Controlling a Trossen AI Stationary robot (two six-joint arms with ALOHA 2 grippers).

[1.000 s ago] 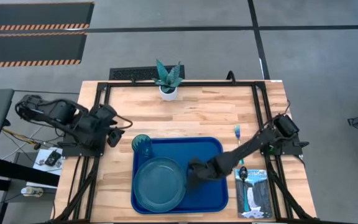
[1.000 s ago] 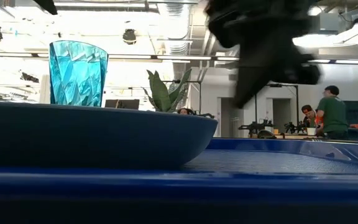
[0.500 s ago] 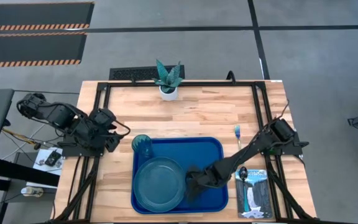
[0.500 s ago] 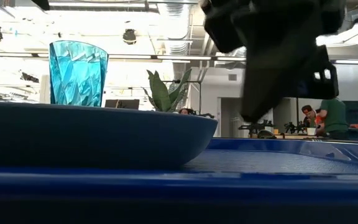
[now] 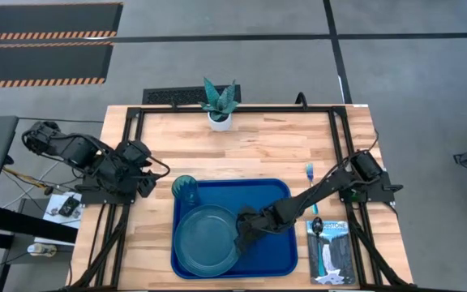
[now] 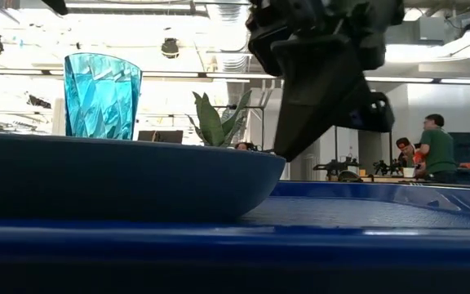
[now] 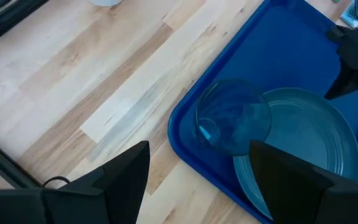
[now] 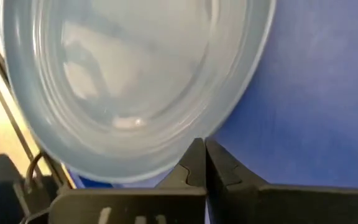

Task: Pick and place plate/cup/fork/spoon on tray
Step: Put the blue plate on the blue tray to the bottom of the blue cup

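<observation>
The blue tray (image 5: 267,197) lies at the table's near middle. The teal plate (image 5: 205,239) rests flat on the tray's left half. The ribbed teal cup (image 5: 186,189) stands upright in the tray's far left corner. The fork (image 5: 309,173) lies on the table right of the tray. The spoon (image 5: 317,227) lies on a booklet. My right gripper (image 5: 240,238) is shut, low over the tray, with its tips at the plate's right rim (image 8: 185,146). My left gripper (image 7: 197,168) is open and empty, left of the tray. My right gripper's shut fingertips (image 8: 194,163) stand at the plate's right rim (image 6: 277,162), slanting down from the table's right side. I cannot tell whether they touch the rim. The plate lies flat on the tray.
A white pot with a spiky plant (image 5: 219,105) stands at the table's far edge. The waterfall booklet (image 5: 331,255) lies at the near right. Bare tray floor (image 5: 270,243) shows right of the plate. People stand in the room behind, in the low view (image 6: 436,147).
My right gripper has sunk a little and gone toward the table's left, across the tray up to the plate's right rim, staying shut. The plate and cup have kept their places. My left arm has stayed nearly still.
</observation>
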